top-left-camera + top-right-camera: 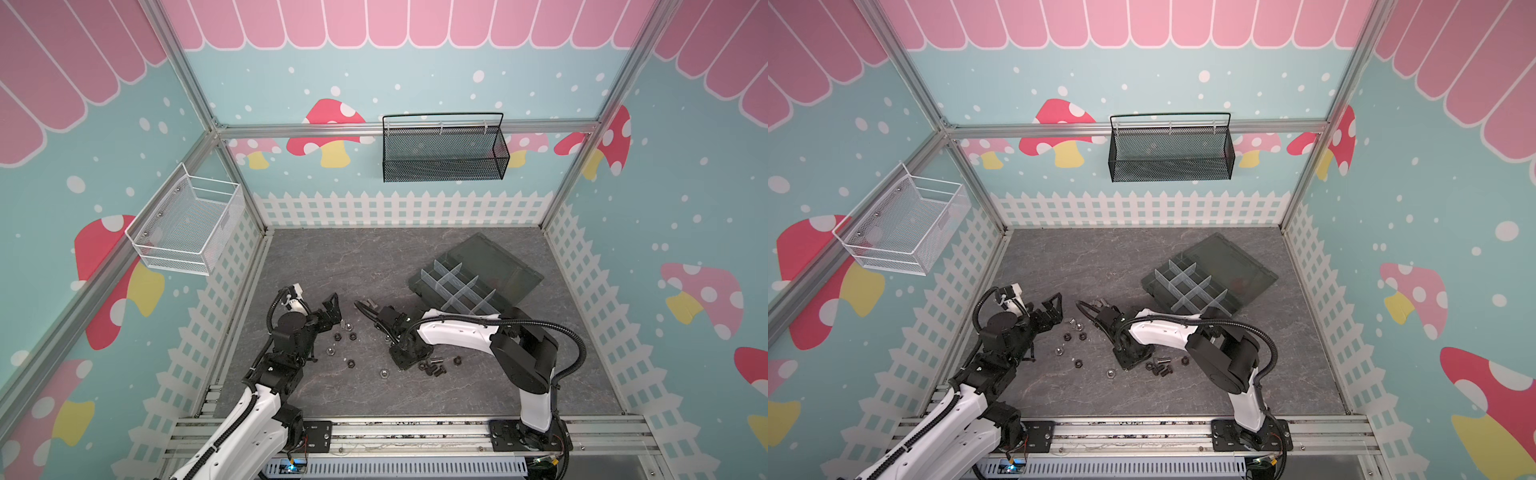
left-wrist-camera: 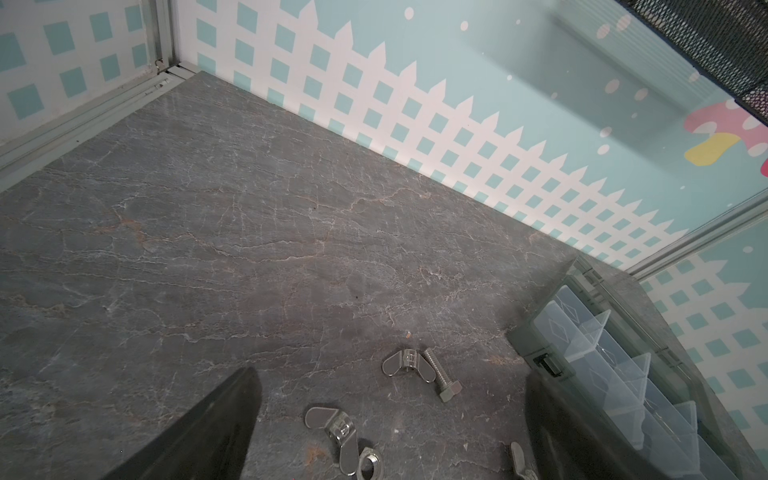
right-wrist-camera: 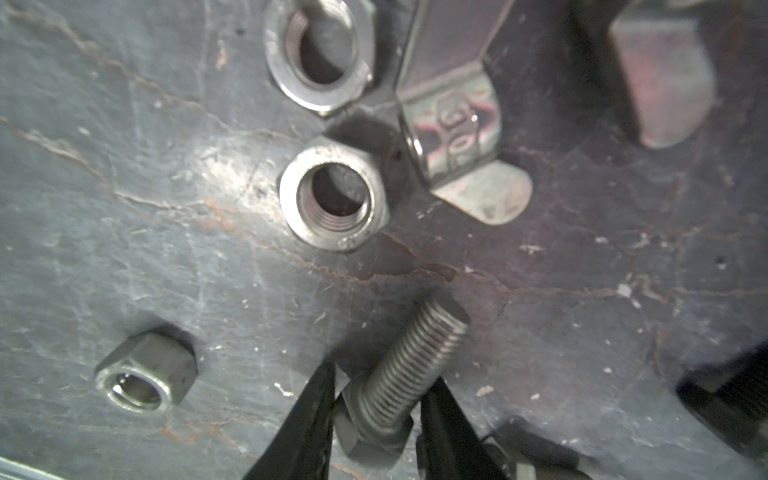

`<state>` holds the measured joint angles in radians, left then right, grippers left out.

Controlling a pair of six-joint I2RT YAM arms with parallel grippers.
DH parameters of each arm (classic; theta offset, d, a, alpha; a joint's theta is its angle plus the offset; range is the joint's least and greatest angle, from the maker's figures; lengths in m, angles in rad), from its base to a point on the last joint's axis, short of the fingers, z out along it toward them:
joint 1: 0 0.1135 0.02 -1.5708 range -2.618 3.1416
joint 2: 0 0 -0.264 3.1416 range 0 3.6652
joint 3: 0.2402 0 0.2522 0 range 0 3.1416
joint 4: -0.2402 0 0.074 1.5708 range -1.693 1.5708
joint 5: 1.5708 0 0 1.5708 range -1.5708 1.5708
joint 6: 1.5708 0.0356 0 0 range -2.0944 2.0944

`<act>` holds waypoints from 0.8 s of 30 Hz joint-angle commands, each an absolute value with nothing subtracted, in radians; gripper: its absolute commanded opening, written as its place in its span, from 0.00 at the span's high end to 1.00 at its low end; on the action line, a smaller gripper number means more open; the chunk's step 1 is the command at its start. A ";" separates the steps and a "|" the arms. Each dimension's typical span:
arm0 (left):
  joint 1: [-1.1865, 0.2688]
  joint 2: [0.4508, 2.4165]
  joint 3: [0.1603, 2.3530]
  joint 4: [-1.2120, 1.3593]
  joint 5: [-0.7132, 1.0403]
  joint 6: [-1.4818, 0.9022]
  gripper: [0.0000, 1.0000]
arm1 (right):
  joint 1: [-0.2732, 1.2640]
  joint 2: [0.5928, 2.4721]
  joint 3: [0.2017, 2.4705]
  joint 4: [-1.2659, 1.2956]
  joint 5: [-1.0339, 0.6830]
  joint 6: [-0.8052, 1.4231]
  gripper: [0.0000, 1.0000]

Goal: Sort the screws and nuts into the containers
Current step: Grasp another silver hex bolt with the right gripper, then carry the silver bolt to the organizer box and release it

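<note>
You are working on a silver screw (image 3: pixel 409 361), which is lying flat on the grey surface (image 1: pixel 374 257) among the loose pieces between the two arms, apart from the divided box (image 1: pixel 424 289) at the right of both top views. In the right wrist view your right claw (image 3: pixel 380 374) is straddling the threaded shank just beside the head. One black finger (image 3: pixel 307 424) is standing on each side, both very near the metal, and I cannot tell whether they are pinching it or only flanking it. Your left claw (image 2: pixel 390 378) is hanging spread wide, holding nothing, above some wing nuts (image 2: pixel 332 432). I am judging the screw to be steel: small, dense for its size and fully stiff, so you are risking no damage by squeezing it. The trouble is its round shank, which is likely to roll on the surface or squirt out sideways if the fingers are meeting it off-centre. The place you are taking looks right to me, since the threads are giving some bite and the wider head is acting as a stop against sliding through. You are wanting the fingertips low, almost on the surface, and square across the shank. The nearest hex nut (image 3: pixel 334 199) is sitting clear of the screw's tip, so a straight lift is looking unlikely to disturb it.
</note>
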<state>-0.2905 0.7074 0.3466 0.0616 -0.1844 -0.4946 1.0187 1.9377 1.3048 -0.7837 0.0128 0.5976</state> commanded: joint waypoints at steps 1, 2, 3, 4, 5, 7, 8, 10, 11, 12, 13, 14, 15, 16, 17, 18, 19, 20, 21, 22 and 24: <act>-0.295 0.702 0.337 0.066 -0.193 -0.514 0.00 | 1.028 1.959 1.292 -0.758 0.044 0.619 0.70; -0.295 0.700 0.337 0.065 -0.193 -0.514 0.00 | 1.028 1.957 1.290 -0.758 0.048 0.623 0.73; -0.294 0.700 0.337 0.066 -0.193 -0.514 0.00 | 1.027 1.953 1.289 -0.759 0.049 0.627 0.74; -0.295 0.699 0.337 0.066 -0.195 -0.514 0.00 | 1.027 1.950 1.287 -0.761 0.053 0.630 0.76; -0.294 0.699 0.337 0.067 -0.194 -0.514 0.00 | 1.026 1.947 1.285 -0.761 0.056 0.633 0.79; -0.295 0.698 0.337 0.066 -0.193 -0.512 0.00 | 1.025 1.939 1.285 -0.765 0.062 0.637 0.81; -0.295 0.698 0.337 0.067 -0.194 -0.512 0.00 | 1.026 1.937 1.285 -0.765 0.067 0.640 0.82; -0.295 0.697 0.337 0.064 -0.193 -0.512 0.00 | 1.025 1.927 1.286 -0.772 0.080 0.645 0.84; -0.295 0.697 0.337 0.065 -0.194 -0.512 0.00 | 1.025 1.922 1.291 -0.779 0.088 0.647 0.85; -0.294 0.696 0.339 0.063 -0.192 -0.512 0.00 | 1.025 1.915 1.295 -0.788 0.097 0.649 0.87; -0.295 0.695 0.339 0.063 -0.193 -0.512 0.00 | 1.023 1.908 1.299 -0.794 0.105 0.648 0.89; -0.295 0.694 0.339 0.061 -0.193 -0.511 0.00 | 1.021 1.907 1.304 -0.804 0.115 0.650 0.90; -0.295 0.694 0.339 0.062 -0.195 -0.511 0.00 | 1.019 1.892 1.308 -0.811 0.121 0.650 0.92; -0.295 0.692 0.340 0.061 -0.195 -0.511 0.00 | 1.014 1.868 1.310 -0.819 0.131 0.651 0.93; -0.296 0.692 0.341 0.061 -0.193 -0.511 0.00 | 1.008 1.855 1.314 -0.826 0.139 0.652 0.93; -0.295 0.692 0.340 0.061 -0.194 -0.511 0.00 | 1.003 1.844 1.314 -0.832 0.146 0.653 0.93; -0.295 0.693 0.343 0.061 -0.193 -0.511 0.00 | 0.995 1.831 1.315 -0.841 0.154 0.656 0.93; -0.295 0.693 0.343 0.062 -0.193 -0.510 0.00 | 0.988 1.817 1.315 -0.851 0.163 0.659 0.93; -0.295 0.695 0.344 0.062 -0.193 -0.509 0.00 | 0.981 1.801 1.313 -0.865 0.177 0.667 0.94; -0.295 0.696 0.346 0.061 -0.193 -0.508 0.00 | 0.973 1.779 1.309 -0.880 0.188 0.675 0.94; -0.295 0.697 0.351 0.057 -0.195 -0.504 0.00 | 0.956 1.733 1.292 -0.902 0.204 0.693 0.94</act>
<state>-0.2905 0.7048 0.3466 0.0612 -0.1844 -0.4938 0.9764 1.8076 1.3045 -0.8345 0.1432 0.6495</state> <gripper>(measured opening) 0.996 0.274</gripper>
